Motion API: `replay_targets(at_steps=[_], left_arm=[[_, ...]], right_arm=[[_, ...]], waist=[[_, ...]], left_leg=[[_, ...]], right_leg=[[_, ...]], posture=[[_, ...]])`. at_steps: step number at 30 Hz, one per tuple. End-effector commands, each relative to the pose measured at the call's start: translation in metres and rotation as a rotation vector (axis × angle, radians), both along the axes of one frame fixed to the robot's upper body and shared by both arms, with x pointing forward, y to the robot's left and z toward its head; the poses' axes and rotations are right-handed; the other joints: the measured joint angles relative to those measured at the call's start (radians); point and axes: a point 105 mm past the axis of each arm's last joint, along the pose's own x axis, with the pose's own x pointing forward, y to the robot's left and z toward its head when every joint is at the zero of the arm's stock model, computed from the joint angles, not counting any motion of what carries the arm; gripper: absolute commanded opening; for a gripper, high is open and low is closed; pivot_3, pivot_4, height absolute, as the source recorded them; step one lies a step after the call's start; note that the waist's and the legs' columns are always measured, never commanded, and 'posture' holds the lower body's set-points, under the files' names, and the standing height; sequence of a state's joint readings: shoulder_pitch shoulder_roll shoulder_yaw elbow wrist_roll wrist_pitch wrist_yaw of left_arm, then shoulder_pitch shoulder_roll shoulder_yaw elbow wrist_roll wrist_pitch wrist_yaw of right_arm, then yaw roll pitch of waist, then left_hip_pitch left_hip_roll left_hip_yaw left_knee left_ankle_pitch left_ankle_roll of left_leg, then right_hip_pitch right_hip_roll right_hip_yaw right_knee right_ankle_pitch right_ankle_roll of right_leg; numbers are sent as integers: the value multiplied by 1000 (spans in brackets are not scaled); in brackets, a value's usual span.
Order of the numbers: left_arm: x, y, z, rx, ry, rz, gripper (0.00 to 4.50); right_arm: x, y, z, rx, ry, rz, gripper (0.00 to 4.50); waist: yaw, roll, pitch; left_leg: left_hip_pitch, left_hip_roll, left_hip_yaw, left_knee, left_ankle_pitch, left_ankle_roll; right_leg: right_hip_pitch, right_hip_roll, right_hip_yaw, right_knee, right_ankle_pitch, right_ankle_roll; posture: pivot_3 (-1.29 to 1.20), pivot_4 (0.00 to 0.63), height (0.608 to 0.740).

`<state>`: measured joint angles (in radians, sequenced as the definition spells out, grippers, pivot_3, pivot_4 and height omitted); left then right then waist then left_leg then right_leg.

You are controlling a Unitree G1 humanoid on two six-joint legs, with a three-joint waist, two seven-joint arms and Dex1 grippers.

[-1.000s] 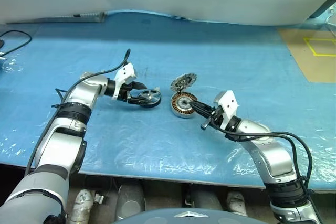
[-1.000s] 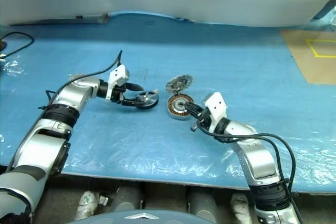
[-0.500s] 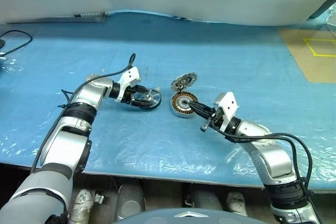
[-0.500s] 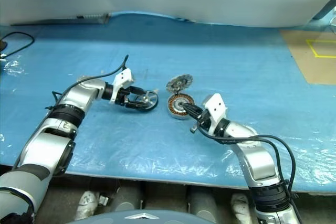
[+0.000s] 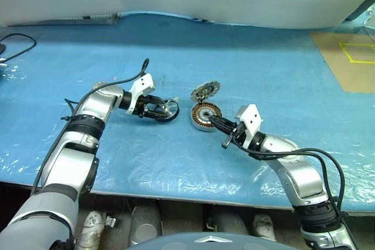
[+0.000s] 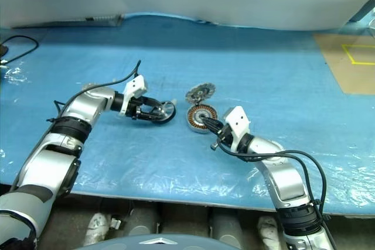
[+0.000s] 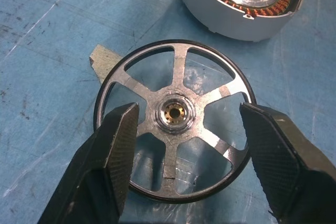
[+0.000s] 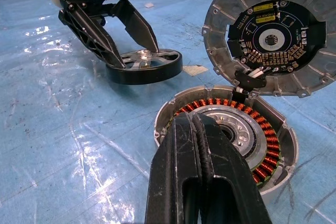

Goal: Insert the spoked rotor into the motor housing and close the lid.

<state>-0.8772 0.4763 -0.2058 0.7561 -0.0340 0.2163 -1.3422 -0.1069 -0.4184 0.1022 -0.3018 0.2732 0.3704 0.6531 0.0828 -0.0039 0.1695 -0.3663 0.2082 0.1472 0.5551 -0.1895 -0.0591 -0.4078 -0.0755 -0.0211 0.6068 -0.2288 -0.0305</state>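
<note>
Lay flat on the blue surface [image 5: 246, 62]: the spoked rotor [image 7: 175, 119], dark rim down, silver spokes and hub facing up. Under the left hand [image 7: 184, 145], fingers [image 7: 113, 150] spread inside the rim, one to each side of the hub, neither pad clearly pressing the metal; from the right wrist view, angled down over the wheel's near half with the tips low over its spokes. Not lifted, not pinched as far as could be told.

Sat just beside the rotor, toward the robot's right and apart from it: the motor housing [image 8: 231, 129], silver wall, ring of copper windings around a dark centre, open at the top. Stood tilted up behind the housing, joined to it by short wires at its far rim: the lid [image 8: 275, 38], grey and finned, dark circuit face turned toward the right wrist camera.

Held low at the housing's near rim: the right hand [image 5: 225, 126], fingers pressed together with nothing between them, tips over the edge of the windings; contact could not be told.
</note>
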Motion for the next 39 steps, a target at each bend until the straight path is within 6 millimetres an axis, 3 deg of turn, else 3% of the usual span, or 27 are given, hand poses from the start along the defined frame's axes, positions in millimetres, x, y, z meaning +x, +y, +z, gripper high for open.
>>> replay_targets(at_steps=[1,13,36,39], left_arm=[[-1,1,8,23,-40,-36,3253],[10,7,-8,169,-66,6,3253],[14,-6,-10,139,-15,81,3253],[14,-7,-11,148,-19,83,2678]], right_arm=[[1,4,10,10,-45,16,0],[1,6,10,13,-48,5,0],[2,8,7,11,-42,10,0],[2,8,7,10,-41,10,0]], waist=[[0,0,0],[0,0,0],[13,0,0],[13,0,0]], left_leg=[[0,0,0,0,0,0],[0,0,0,0,0,0],[1,0,0,4,0,0],[1,0,0,5,0,0]], right_leg=[[0,0,0,0,0,0],[0,0,0,0,0,0],[3,0,0,1,0,0],[3,-1,0,1,0,0]], posture=[[0,150,740],[0,150,740],[0,150,740],[0,150,740]])
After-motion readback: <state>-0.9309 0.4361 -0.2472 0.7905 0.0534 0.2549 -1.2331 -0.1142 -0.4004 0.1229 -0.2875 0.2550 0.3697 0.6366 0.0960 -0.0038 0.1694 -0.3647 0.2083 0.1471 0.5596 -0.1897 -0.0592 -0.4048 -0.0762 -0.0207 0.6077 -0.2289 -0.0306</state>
